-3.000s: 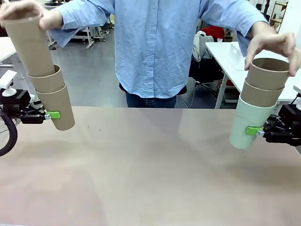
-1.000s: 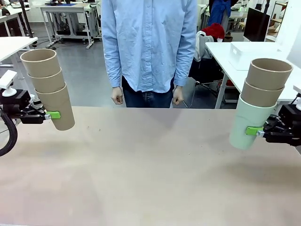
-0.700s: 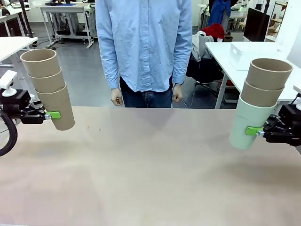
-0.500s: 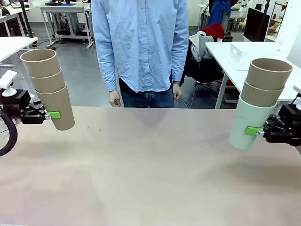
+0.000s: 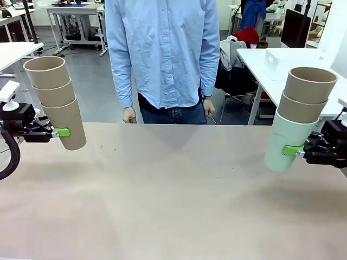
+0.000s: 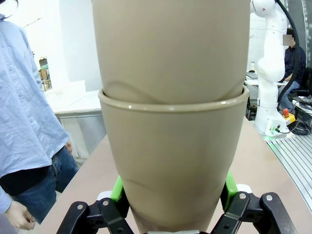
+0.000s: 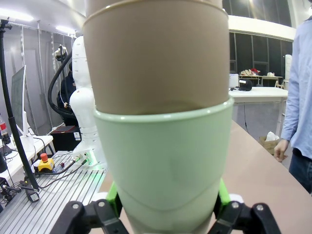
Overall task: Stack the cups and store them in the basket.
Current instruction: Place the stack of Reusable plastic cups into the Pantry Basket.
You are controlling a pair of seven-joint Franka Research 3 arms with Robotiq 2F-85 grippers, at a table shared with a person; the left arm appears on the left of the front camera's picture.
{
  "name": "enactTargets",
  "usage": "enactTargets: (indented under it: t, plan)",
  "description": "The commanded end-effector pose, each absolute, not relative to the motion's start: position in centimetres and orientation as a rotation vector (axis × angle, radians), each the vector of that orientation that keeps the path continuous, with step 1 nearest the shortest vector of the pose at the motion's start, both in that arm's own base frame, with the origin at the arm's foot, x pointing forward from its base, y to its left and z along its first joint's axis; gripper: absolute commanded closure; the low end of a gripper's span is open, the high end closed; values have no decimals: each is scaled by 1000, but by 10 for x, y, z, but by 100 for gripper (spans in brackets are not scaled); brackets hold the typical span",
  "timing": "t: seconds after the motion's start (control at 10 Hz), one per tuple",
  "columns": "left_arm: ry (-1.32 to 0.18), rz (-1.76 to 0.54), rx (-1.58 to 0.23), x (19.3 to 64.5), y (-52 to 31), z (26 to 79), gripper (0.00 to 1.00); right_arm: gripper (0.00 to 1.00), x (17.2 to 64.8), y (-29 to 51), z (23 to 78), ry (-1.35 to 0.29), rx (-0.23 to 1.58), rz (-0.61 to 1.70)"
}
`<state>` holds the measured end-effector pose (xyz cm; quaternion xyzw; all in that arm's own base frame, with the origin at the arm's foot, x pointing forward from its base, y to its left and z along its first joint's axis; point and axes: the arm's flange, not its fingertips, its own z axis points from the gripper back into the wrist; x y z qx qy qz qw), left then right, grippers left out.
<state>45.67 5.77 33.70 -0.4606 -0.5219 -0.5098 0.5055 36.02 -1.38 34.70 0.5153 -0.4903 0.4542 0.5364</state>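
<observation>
1. A stack of three kraft-brown cups is held at the left side above the tabletop, tilted with its mouth leaning left.
2. The left end effector is closed on the lowest brown cup, with a green pad against each side of its wall.
3. At the right side, well apart from that stack, a mint green cup has two kraft-brown cups nested in it. This stack leans right.
4. The right end effector grips the mint green cup low on its wall.
5. A person in a light blue shirt stands at the far edge, between the stacks, both hands hanging low.
</observation>
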Motion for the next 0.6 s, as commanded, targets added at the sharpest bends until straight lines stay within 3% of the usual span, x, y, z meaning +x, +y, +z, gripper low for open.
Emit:
enactTargets:
  t: [0.0,0.5]
  plan:
    - [-1269,-1239,-1112,456,57,341,15,13,360,-14,351,-1174,1223,1090]
    - [-1269,-1239,-1112,456,57,341,15,13,360,-14,351,-1174,1223,1090]
